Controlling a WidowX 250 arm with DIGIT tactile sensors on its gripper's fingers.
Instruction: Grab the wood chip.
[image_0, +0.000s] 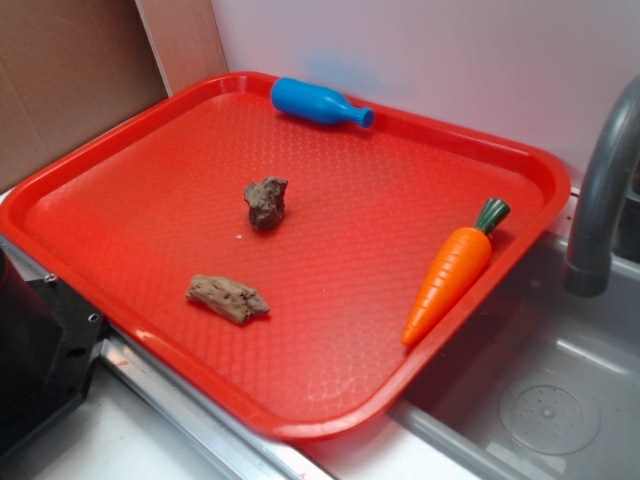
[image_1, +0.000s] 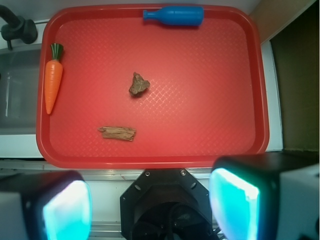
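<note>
On red tray (image_0: 120, 200): wood chip (image_0: 228, 298), beside sink (image_0: 560, 400).

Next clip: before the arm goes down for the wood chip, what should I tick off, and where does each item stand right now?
1. Wood chip in view, lying flat on the red tray: ok.
2. Space around it: the brown rock, carrot and blue bottle all lie apart from it: ok.
3. Gripper open, fingers spread, nothing held: ok.
4. Gripper above the chip: not ok, it hangs high near the tray's edge.
5. Fingers across the chip's narrow side: not ok, they would close along its length.
</note>
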